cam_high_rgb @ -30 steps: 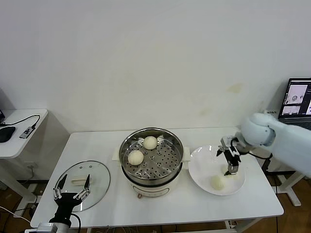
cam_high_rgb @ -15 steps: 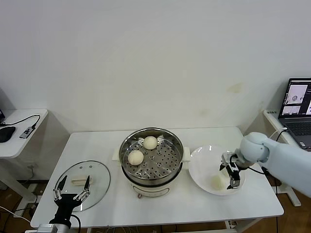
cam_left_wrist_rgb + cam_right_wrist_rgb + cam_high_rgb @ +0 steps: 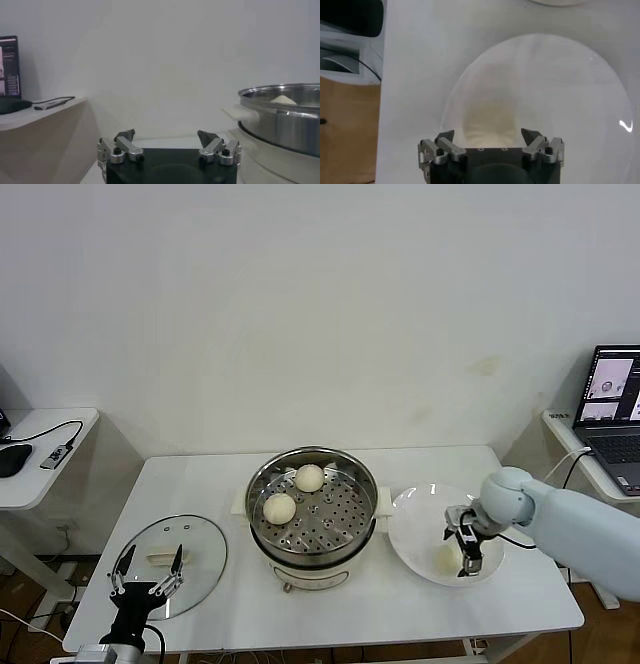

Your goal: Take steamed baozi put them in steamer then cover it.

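The steel steamer point(image 3: 312, 506) stands mid-table with two baozi point(image 3: 309, 477) point(image 3: 279, 508) on its perforated tray. One more baozi point(image 3: 446, 558) lies on the white plate point(image 3: 412, 529) at the right. My right gripper point(image 3: 466, 552) is open and low over the plate, its jaws either side of that baozi point(image 3: 489, 121). The glass cover point(image 3: 200, 554) lies flat on the table at the front left. My left gripper point(image 3: 148, 577) is open and parked over the cover; its wrist view shows the steamer's side point(image 3: 285, 120). A fourth baozi is not visible.
A laptop point(image 3: 612, 412) sits on a side table at the far right. A small desk with a mouse and cables point(image 3: 40, 446) stands at the left. The white wall is behind the table.
My right gripper has moved straight down over the plate, coming around the baozi there. The left arm, the cover and the steamer have not moved.
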Controlling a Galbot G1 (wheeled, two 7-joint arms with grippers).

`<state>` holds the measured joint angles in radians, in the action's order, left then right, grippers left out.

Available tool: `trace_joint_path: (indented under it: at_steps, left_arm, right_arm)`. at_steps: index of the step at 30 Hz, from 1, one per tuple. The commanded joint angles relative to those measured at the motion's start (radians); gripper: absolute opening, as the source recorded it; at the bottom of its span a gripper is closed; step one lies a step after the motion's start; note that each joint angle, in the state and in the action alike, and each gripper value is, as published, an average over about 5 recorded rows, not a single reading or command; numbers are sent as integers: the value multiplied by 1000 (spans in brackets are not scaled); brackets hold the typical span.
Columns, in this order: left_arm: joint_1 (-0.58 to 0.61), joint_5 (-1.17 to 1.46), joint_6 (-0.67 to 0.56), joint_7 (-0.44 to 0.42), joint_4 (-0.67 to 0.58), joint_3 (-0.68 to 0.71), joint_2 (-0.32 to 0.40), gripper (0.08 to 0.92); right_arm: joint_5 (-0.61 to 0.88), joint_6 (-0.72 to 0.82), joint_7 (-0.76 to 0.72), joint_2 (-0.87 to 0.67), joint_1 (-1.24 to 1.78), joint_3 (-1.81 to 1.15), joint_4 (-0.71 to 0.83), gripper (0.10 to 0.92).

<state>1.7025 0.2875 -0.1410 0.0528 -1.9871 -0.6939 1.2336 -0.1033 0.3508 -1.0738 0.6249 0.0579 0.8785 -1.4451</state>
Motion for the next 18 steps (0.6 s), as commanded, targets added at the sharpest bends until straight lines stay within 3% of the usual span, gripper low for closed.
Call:
trace_joint_path:
  at_steps: [1, 7, 18]
  left_arm:
    - [-1, 0, -1, 0, 2, 1, 0, 823]
    - [-1, -1, -3, 1, -1, 1, 0, 823]
    - [-6, 0, -3, 2, 3, 0, 1, 823]
  right_arm:
    - [-16, -3, 6, 28, 20, -13, 27, 823]
    - [-23, -1, 3, 43, 25, -14, 42, 807]
    - [-30, -4, -1, 46, 27, -24, 47, 662]
